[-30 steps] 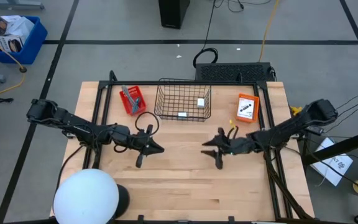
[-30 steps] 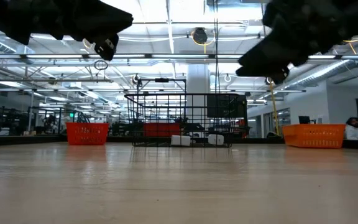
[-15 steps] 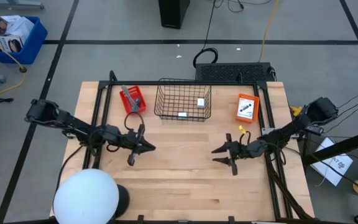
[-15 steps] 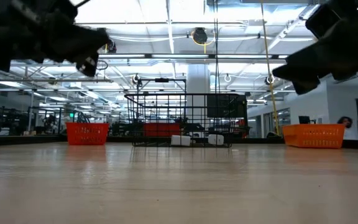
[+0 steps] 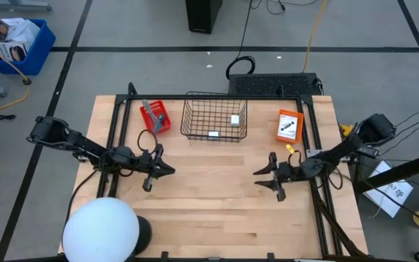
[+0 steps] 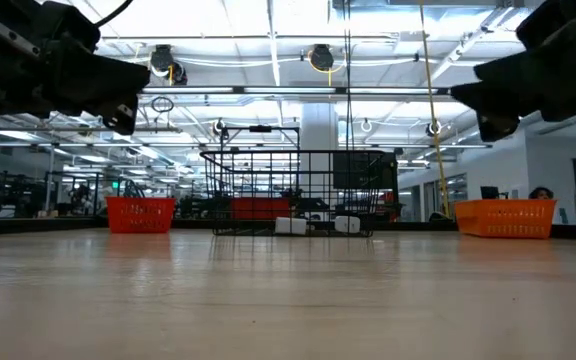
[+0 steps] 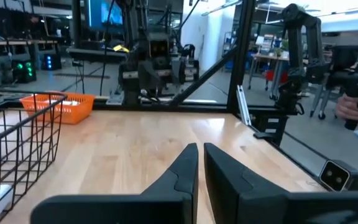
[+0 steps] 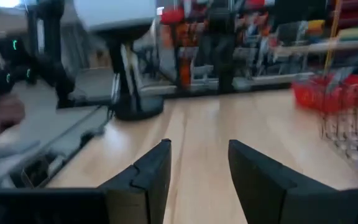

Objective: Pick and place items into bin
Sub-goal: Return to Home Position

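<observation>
Nearest, the left gripper [image 5: 156, 169] is held above the bare table [image 5: 209, 211], fingers pinched nearly together on nothing; the right gripper [image 5: 270, 175] is spread and empty. Farther off, a white box [image 5: 234, 120] lies in the wire basket [image 5: 189, 116] and a packet [image 5: 288, 129] in the orange bin [image 5: 290, 111] — homing is judged in hand; next, both arms need parking.

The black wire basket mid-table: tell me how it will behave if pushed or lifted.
The wire basket is probably light for its size and stiff: thin open wire, straight grid. Low and wide, it would likely slide on the table rather than tip. The two white items inside may shift.
</observation>
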Action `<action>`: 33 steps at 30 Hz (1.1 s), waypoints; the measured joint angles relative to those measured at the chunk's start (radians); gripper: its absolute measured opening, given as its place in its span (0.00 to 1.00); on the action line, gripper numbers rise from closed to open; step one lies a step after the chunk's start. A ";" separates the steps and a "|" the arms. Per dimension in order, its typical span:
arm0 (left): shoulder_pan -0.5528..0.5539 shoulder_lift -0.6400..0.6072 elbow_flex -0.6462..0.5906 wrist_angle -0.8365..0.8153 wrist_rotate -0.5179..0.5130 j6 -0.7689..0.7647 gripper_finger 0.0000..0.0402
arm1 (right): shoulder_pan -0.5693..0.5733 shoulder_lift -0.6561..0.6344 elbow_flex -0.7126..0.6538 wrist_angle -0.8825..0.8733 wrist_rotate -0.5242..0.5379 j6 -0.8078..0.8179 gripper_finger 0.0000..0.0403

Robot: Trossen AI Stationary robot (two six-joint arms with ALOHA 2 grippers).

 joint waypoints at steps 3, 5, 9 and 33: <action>0.000 -0.005 0.000 -0.004 0.000 0.011 0.08 | -0.001 -0.016 -0.052 0.106 0.000 -0.016 0.37; 0.001 -0.006 0.000 -0.013 0.000 0.011 0.08 | -0.001 -0.040 -0.049 0.053 -0.002 -0.014 0.37; 0.001 -0.012 0.000 -0.028 0.005 0.010 0.08 | -0.002 -0.104 -0.050 -0.068 -0.028 0.003 0.37; 0.095 -0.230 0.000 -0.273 0.117 -0.008 0.08 | -0.003 -0.846 -0.050 -0.904 0.060 0.009 0.37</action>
